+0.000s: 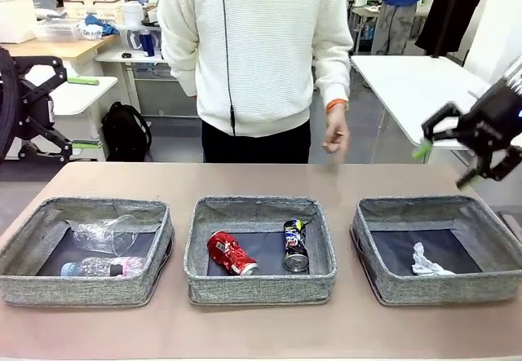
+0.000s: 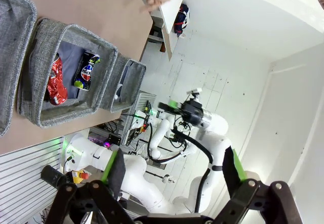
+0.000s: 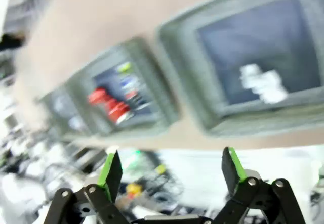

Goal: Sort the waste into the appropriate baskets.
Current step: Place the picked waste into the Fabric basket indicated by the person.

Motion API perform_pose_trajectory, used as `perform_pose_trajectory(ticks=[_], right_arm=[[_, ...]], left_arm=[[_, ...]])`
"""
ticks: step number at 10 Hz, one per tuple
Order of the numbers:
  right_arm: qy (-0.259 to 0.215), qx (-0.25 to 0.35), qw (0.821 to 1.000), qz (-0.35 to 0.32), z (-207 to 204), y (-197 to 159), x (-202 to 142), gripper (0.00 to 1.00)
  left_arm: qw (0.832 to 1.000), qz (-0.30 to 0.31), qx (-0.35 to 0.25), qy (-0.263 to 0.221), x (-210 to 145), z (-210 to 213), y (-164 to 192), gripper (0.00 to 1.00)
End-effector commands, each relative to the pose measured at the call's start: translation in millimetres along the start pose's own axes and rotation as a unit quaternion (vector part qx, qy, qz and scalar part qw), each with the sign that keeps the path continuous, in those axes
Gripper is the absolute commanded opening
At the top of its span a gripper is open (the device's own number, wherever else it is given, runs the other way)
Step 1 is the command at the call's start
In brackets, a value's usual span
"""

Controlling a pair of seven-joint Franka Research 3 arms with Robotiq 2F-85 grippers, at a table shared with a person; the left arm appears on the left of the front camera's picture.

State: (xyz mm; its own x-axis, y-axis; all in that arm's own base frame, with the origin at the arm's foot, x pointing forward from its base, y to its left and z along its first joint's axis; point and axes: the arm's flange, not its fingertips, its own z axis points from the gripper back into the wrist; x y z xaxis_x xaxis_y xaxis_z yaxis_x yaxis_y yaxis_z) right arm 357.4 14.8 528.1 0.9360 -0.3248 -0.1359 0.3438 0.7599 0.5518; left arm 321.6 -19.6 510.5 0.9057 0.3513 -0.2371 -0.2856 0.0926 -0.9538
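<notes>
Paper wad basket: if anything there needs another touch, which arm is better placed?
Right, probably. The right tool hangs open just above and behind the right basket holding the paper wad. The left tool, also open, is out beyond the table's left edge.

The front camera sits high above the near edge of the table, looking across three baskets at a person on the far side. The left wrist camera is rolled sideways, well off the table, facing the middle basket and the other arm. The right wrist camera, blurred, looks down from above at the right basket. All three views share the middle basket holding the red can.
</notes>
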Motion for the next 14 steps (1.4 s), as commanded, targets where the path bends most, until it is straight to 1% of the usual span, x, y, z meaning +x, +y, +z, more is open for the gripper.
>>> perform_pose_trajectory(ticks=[1, 2, 3, 4, 5, 6, 7, 8, 9, 14], right_arm=[[0.151, 0.276, 0.949, -0.007, 26, -10, -5, 1.00], [0.232, 0.341, 0.911, 0.010, 28, -19, -5, 1.00], [0.259, 0.377, 0.889, 0.032, 28, -28, -5, 1.00], [0.280, 0.390, 0.876, 0.043, 26, -38, -5, 1.00], [0.279, 0.357, 0.889, 0.057, 19, -45, -5, 1.00], [0.269, 0.330, 0.893, 0.144, 5, -55, -8, 1.00], [0.240, 0.307, 0.908, 0.151, -7, -68, -4, 1.00], [0.221, 0.323, 0.911, 0.132, -13, -77, 0, 1.00], [0.261, 0.347, 0.893, 0.116, 2, -56, -15, 1.00], [0.261, 0.347, 0.893, 0.116, 2, -56, -15, 1.00]], left_arm=[[1.000, 0.002, -0.005, -0.002, -1, 0, -2, 1.00], [1.000, 0.002, -0.005, -0.002, -1, 0, -2, 1.00], [1.000, 0.002, -0.005, -0.002, -1, 0, -2, 1.00], [1.000, 0.002, -0.005, -0.002, -1, 0, -2, 1.00], [1.000, 0.002, -0.005, -0.002, -1, 0, -2, 1.00], [1.000, 0.002, -0.005, -0.002, -1, 0, -2, 1.00], [1.000, 0.002, -0.005, -0.002, -1, 0, -2, 1.00], [1.000, 0.002, -0.005, -0.002, -1, 0, -2, 1.00], [1.000, 0.002, -0.005, -0.002, -1, 0, -2, 1.00], [1.000, 0.002, -0.005, -0.002, -1, 0, -2, 1.00]])
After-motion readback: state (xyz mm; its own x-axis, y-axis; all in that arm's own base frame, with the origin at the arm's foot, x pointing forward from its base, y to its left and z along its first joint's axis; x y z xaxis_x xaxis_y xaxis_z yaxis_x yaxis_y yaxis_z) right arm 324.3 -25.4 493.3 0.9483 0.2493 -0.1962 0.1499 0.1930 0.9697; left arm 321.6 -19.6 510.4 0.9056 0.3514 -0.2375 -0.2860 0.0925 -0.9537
